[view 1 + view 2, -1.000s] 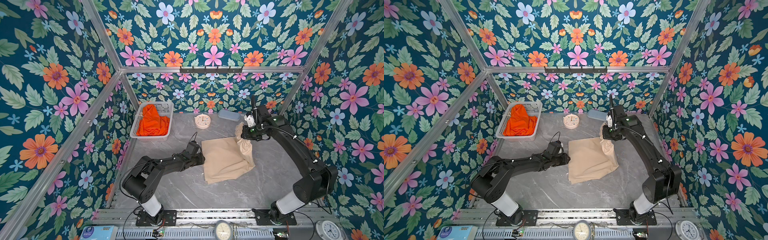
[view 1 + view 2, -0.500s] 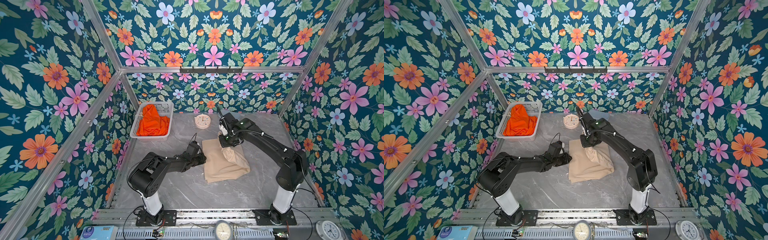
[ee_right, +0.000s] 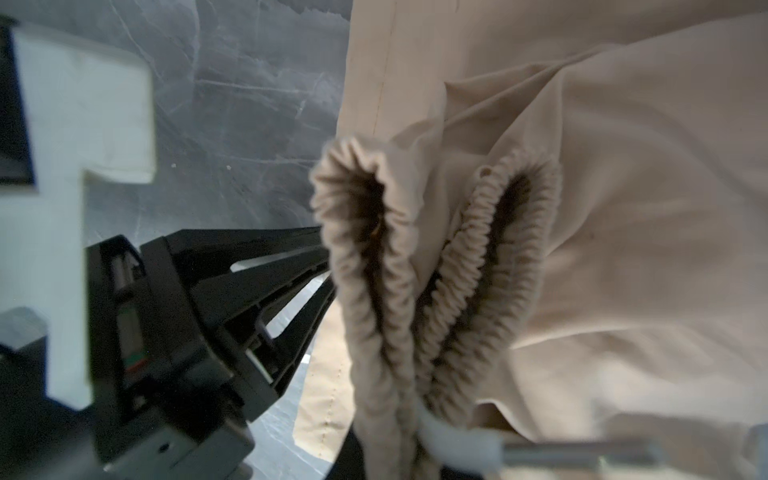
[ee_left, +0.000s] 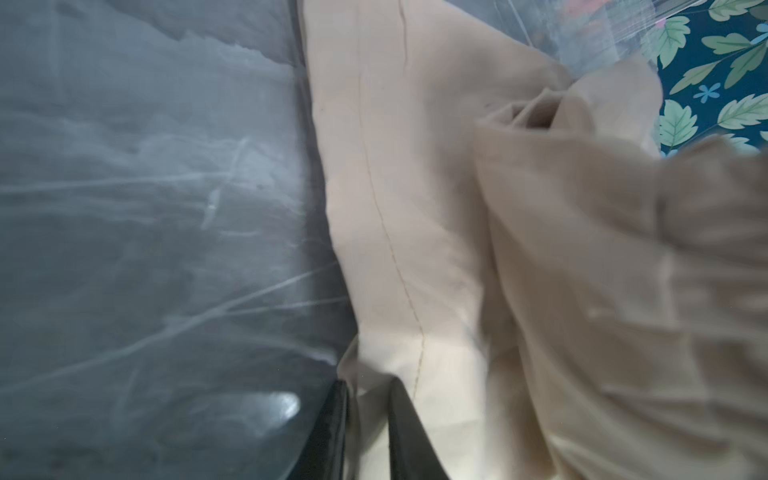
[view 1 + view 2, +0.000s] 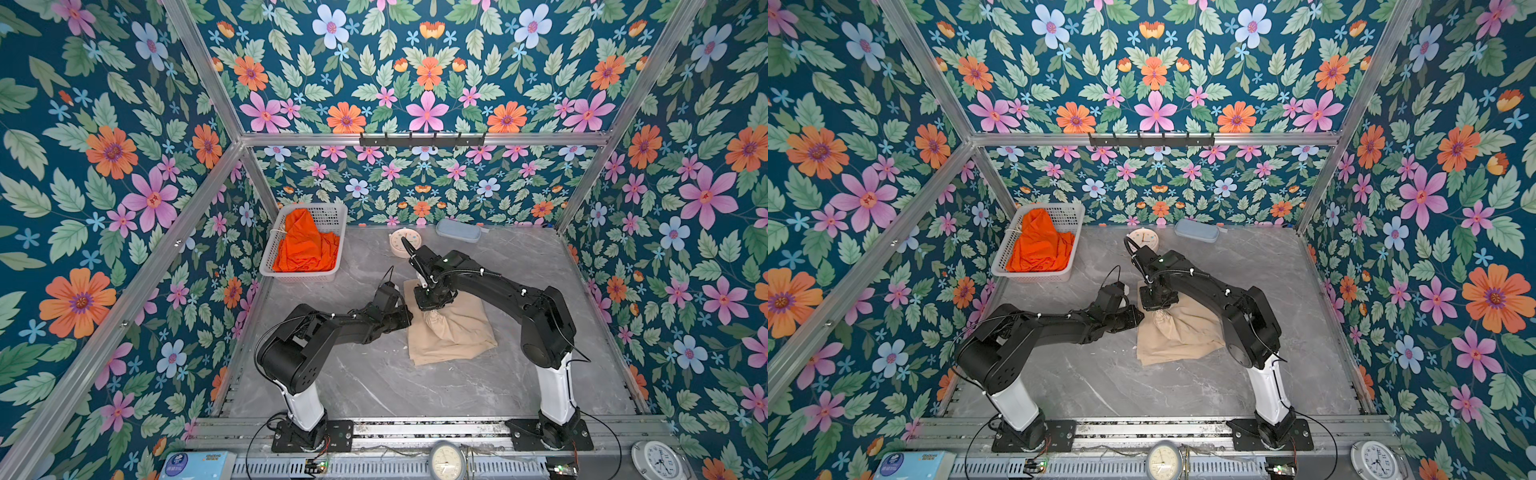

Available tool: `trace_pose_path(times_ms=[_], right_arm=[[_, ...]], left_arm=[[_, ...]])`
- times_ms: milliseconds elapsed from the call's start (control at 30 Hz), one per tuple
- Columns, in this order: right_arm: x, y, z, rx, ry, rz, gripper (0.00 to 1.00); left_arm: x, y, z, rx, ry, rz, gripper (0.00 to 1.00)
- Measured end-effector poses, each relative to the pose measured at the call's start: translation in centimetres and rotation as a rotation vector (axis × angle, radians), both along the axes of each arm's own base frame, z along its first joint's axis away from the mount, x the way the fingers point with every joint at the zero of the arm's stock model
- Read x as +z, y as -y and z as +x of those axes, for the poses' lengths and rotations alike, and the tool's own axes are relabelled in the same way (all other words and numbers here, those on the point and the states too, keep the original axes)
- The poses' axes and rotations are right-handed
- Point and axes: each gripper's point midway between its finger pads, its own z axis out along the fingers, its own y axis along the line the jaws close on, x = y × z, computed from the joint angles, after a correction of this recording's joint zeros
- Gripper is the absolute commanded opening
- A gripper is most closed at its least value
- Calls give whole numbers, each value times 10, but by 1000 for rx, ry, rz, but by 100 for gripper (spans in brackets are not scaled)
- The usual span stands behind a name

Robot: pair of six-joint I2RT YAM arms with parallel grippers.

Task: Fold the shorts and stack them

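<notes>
A: Biggest first: the grey table (image 5: 374, 386), with a white basket (image 5: 299, 274) at its far left corner. Progress?
B: Early, by the look of it. On the table, right of the basket and nearer the arm bases: the beige shorts (image 5: 461, 336), partly doubled over, lumpy, not yet a flat fold.
A: And the orange shorts (image 5: 305, 249)?
B: Crumpled inside the basket. Untouched, unfolded, nothing stacked.
A: And the waistband (image 3: 365, 311) of the beige pair?
B: Bunched into loops and lifted off the cloth, toward the basket side.
A: And the left jaws?
B: Narrow, pinching an edge of the beige shorts on the basket's side, low on the table.
A: And the right jaws?
B: Narrow too, gripping that bunched waistband from above.
A: Remaining?
B: Seemingly most of it: finishing and flattening this fold, fetching the orange pair out of the basket, folding it, stacking both.
</notes>
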Motion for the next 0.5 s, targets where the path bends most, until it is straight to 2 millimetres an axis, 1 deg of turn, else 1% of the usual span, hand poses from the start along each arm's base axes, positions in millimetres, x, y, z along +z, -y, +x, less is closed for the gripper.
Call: trace_pose_path(times_ms=[33,100,167,267,300,367,433,500], right_arm=[[-3,-1,-3,-2,-14,7,38],[-10,-3,-8,-13,-41,20,48],[-14,-6,-10,-18,-58,36,54],[-12,-10,-10,-27,-62,64,67],[-7,-12,-9,-25,-59,81,68],[10,-15,-7,-24,-34,119,68],[35,-15,-4,-24,5,172,68],[57,-10,-1,-33,43,222,68]], left_arm=[[0,1,1,-1,1,-1,28],[2,1,2,-1,5,-5,35],[5,2,2,0,11,-6,39],[9,-11,-3,29,-4,26,45],[13,-17,-4,47,-8,33,46],[26,-27,-4,79,4,33,48],[44,-38,-3,111,37,32,48],[63,-47,-1,141,76,25,46]])
